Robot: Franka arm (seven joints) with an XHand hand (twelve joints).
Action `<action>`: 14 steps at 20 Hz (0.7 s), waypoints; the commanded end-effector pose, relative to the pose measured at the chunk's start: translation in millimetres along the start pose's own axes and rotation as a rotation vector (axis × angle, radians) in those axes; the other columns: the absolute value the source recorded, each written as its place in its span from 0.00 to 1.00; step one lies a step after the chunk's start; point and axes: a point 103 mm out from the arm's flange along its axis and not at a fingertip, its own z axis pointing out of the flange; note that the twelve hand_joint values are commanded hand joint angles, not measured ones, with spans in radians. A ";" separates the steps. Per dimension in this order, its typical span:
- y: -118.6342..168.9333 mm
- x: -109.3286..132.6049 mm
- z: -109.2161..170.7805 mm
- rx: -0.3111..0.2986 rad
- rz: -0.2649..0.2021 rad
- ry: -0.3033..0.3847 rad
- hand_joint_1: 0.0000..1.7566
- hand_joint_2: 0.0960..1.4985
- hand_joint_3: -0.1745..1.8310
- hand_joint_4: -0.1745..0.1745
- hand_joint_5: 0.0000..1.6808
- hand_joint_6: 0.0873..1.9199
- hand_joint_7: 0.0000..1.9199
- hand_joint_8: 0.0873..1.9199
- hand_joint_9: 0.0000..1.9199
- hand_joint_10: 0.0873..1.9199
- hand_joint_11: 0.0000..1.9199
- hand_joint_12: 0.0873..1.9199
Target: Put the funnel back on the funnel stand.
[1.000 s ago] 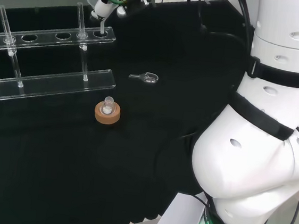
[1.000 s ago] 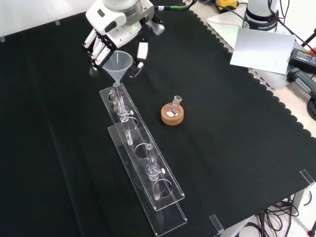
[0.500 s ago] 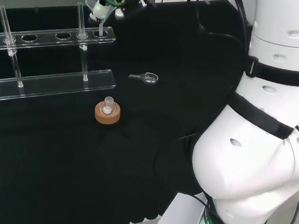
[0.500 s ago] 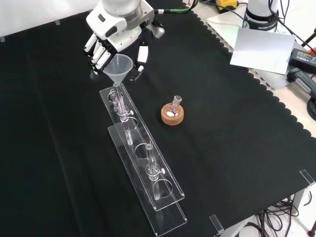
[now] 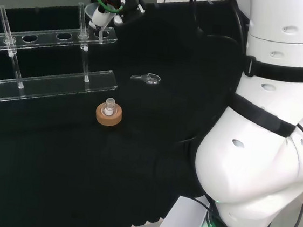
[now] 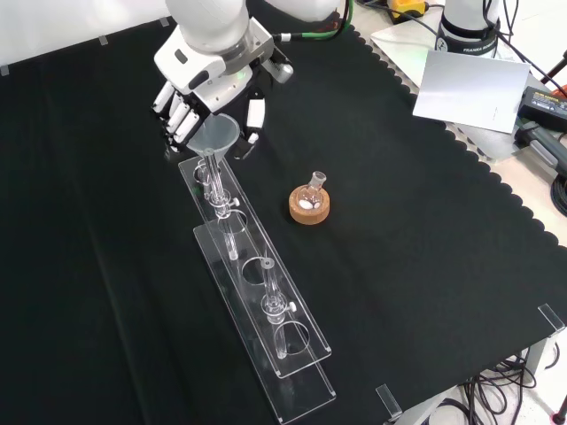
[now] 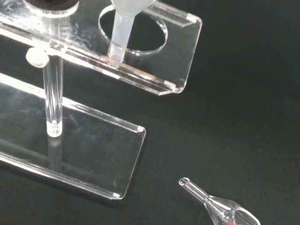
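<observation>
front view: the hand (image 6: pixel 205 75) grasps the funnel (image 6: pixel 213 140) just below it, over the funnel stand (image 6: pixel 257 292).

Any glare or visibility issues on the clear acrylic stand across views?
Head view: funnel stand shows mainly as bright edges against the black cloth. Front view: the funnel reads clearly, the stand's plates look faint. Wrist view: smeary reflections on the stand's top plate; funnel stem sharp, a dark blurred shape at the picture's edge.
</observation>
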 end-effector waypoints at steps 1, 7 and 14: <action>3.2 1.9 7.6 0.017 -0.005 0.006 0.43 0.55 0.32 0.44 0.34 0.09 0.32 0.31 0.50 0.19 0.25 0.66; 5.8 2.4 16.9 0.042 -0.010 0.024 0.41 0.53 0.32 0.42 0.29 0.08 0.28 0.32 0.45 0.20 0.24 0.67; 0.4 0.6 19.0 0.042 -0.028 0.071 0.36 0.48 0.30 0.39 0.22 0.00 0.10 0.33 0.26 0.29 0.19 0.72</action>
